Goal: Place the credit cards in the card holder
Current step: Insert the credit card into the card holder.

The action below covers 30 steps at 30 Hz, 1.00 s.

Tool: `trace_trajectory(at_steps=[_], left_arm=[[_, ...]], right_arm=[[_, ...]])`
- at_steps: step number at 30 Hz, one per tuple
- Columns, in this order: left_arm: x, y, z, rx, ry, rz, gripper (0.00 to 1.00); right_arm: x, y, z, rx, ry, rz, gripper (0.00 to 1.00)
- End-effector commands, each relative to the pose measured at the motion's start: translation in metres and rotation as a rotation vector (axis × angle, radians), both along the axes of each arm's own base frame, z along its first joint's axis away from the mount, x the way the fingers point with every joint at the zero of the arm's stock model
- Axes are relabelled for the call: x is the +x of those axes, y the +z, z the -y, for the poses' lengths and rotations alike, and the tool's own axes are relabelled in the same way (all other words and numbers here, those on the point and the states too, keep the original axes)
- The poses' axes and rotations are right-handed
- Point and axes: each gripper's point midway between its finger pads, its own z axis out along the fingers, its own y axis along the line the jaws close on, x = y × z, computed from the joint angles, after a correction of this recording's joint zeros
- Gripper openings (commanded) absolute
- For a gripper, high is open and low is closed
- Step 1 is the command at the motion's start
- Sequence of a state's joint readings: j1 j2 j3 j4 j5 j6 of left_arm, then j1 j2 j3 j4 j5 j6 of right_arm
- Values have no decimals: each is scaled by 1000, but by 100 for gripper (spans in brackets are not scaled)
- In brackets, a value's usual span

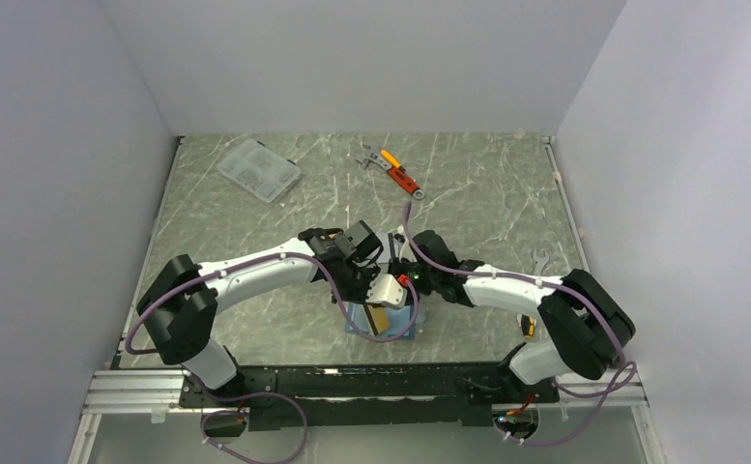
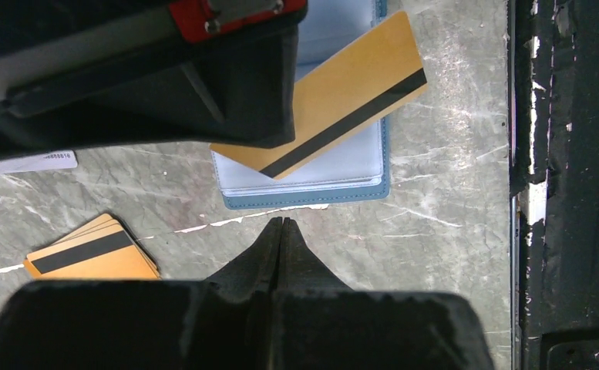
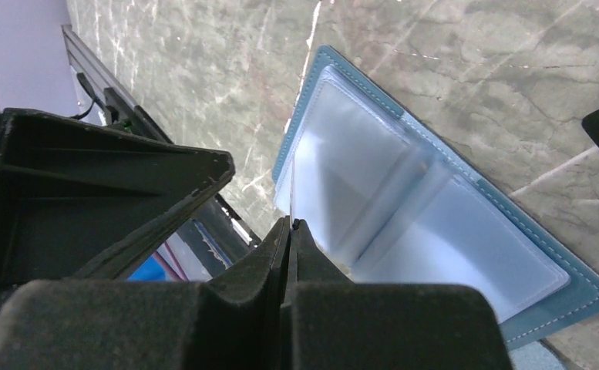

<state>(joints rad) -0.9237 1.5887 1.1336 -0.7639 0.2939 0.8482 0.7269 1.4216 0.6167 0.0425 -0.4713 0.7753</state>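
Table (image 1: 487,193) of grey marble holds the open card holder (image 2: 334,169) near its front edge. The right gripper (image 3: 290,225) pinches one gold credit card (image 2: 342,96) slantwise over the pockets. The left gripper (image 2: 282,223), closed and empty, hovers just beside the holder. Spare gold cards (image 2: 88,258) lie stacked nearby.

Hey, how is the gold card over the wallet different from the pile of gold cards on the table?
One is a single gold card; the other is a stack of several, slightly fanned. The single card is over the open card holder, pinched in the right gripper; the stack lies flat on the table beside the holder, ungripped. Both are orange-gold with a dark stripe showing.
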Motion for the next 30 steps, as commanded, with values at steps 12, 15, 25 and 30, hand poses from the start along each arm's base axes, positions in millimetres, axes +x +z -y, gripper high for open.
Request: trace_trajectory(at_steps=[12, 15, 25, 30], left_arm=[[-8, -12, 21, -12, -77, -13, 2], [-7, -28, 17, 28, -74, -8, 2], [-9, -52, -11, 109, -41, 23, 2], [-11, -51, -9, 99, -34, 11, 2]], right_arm=[[-10, -1, 41, 87, -63, -48, 0], [-13, -2, 41, 118, -58, -54, 0], [-9, -11, 32, 147, -25, -72, 0], [-8, -19, 31, 140, -26, -85, 0]])
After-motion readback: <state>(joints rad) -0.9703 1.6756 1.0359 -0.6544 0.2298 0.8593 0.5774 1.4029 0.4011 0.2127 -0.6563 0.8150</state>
